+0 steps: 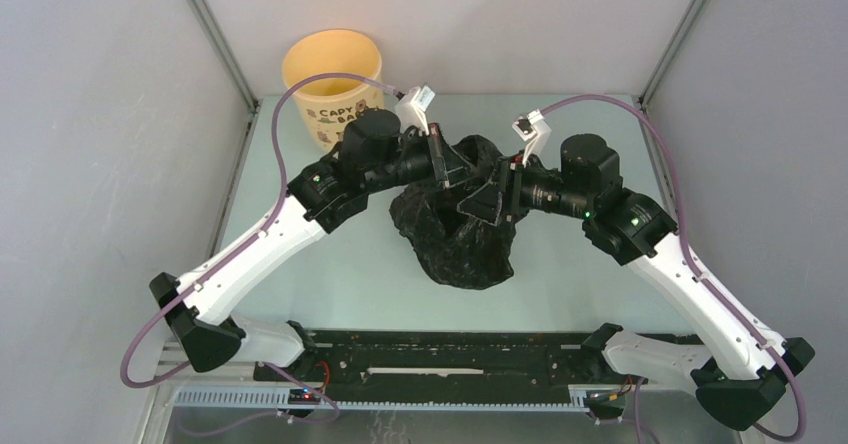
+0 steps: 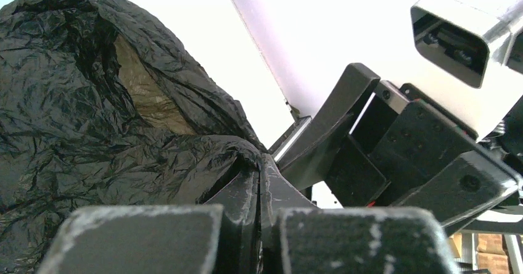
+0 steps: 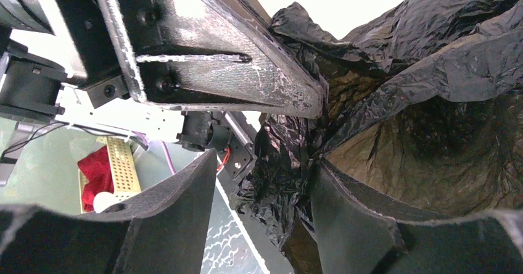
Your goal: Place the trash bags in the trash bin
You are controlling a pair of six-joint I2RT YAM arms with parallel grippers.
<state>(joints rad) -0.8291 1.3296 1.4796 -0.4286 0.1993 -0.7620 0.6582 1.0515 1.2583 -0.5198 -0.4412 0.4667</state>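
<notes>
The black crinkled trash bag (image 1: 455, 239) hangs from my left gripper above the middle of the table. The pale yellow trash bin (image 1: 332, 72) stands upright and open at the back left, behind the left arm. My left gripper (image 1: 447, 164) is at the bag's upper left edge. In the left wrist view the left gripper (image 2: 262, 169) is shut on a fold of the bag (image 2: 80, 120). My right gripper (image 1: 490, 201) is open at the bag's top right. In the right wrist view the right gripper (image 3: 265, 194) straddles the bag's rim (image 3: 290, 163), its right finger (image 3: 351, 218) against the open mouth.
Grey enclosure walls and metal posts (image 1: 215, 34) close in the table on three sides. A black rail (image 1: 440, 359) runs along the near edge between the arm bases. The two wrists are close together over the bag. A red object by a yellow perforated piece (image 3: 111, 169) shows off the table.
</notes>
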